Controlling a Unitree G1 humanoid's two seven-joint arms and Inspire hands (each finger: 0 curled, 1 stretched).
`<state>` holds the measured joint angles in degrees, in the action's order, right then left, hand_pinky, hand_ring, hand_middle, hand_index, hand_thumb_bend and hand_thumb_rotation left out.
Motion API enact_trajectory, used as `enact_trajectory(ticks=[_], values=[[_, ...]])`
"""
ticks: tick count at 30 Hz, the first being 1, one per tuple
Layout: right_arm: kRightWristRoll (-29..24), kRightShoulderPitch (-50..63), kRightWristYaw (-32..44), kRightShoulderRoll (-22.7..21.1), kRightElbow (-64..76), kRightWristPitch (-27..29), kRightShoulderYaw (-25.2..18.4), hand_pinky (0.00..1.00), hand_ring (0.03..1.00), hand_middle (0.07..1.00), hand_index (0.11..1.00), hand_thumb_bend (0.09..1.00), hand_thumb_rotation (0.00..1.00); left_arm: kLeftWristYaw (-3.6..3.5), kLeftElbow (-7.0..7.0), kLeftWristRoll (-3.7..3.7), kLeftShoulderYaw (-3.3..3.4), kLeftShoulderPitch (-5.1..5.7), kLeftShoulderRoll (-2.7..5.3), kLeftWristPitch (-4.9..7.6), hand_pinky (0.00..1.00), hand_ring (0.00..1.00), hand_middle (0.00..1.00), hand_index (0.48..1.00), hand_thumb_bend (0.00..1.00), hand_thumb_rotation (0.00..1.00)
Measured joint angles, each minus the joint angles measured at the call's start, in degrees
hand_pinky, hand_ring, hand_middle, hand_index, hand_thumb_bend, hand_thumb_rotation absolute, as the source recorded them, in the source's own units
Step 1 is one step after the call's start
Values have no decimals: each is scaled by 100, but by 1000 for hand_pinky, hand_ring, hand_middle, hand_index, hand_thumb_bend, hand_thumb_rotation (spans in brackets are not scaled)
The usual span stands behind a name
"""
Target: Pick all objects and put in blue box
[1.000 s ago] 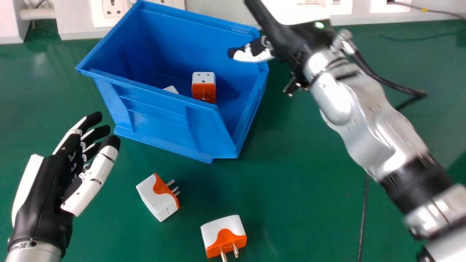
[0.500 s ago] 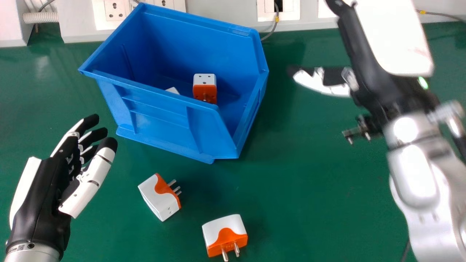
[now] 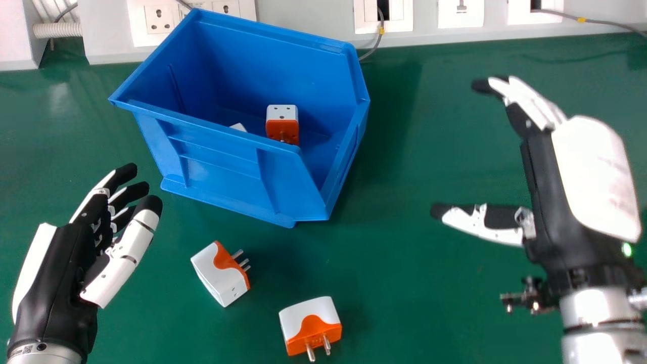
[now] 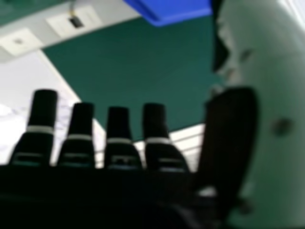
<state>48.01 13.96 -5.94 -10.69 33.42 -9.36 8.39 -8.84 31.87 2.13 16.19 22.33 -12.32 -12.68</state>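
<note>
In the head view my right hand (image 3: 581, 177) hangs open over the table at the right, holding nothing, its thumb pointing toward the middle. The right hand (image 4: 155, 138) also shows its straight fingers in the right hand view. My left hand (image 3: 76, 258) is open and empty at the left, in front of the blue box (image 3: 227, 172). Inside the box lie a white and orange plug adapter (image 3: 282, 124) and a white piece (image 3: 238, 127), mostly hidden by the front wall. Two more adapters lie on the table: one (image 3: 220, 273) before the box, another (image 3: 309, 323) nearer, prongs toward me.
Wall sockets (image 3: 160, 19) and a pale trunking run along the back edge of the green table (image 3: 404, 283). A grey cable (image 3: 375, 45) hangs down behind the box's right corner. A corner of the box (image 4: 167, 12) shows in the right hand view.
My right hand has swung from above the box's right side out to the right and nearer, away from the box. The left hand and the adapters have hardly changed place.
</note>
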Motion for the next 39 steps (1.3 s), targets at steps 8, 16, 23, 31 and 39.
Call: enact_trajectory(ticks=[8, 16, 23, 31, 39], values=[[-9, 893, -237, 353, -10, 90, 292, 675, 831, 853, 796, 654, 0, -42, -6, 1, 4, 21, -9, 77, 750, 844, 879, 898, 357, 599], [-10, 1562, -347, 567, -143, 152, 739, 682, 839, 867, 806, 598, 147, -90, -36, -2, 22, 55, -28, 156, 750, 844, 879, 898, 359, 597], [-84, 1932, -178, 357, -141, 270, 834, 755, 884, 919, 872, 525, 559, -111, -40, -1, 65, 87, -48, 210, 751, 844, 879, 898, 361, 596], [-242, 1932, 369, 221, -138, 272, 1080, 821, 924, 960, 935, 542, 823, -142, -102, 7, 102, 95, -89, 221, 752, 845, 879, 899, 363, 597], [-244, 1741, 617, 73, -146, 276, 1323, 826, 930, 965, 946, 532, 833, -198, -100, 16, 119, 154, -121, 259, 752, 846, 879, 898, 364, 598]])
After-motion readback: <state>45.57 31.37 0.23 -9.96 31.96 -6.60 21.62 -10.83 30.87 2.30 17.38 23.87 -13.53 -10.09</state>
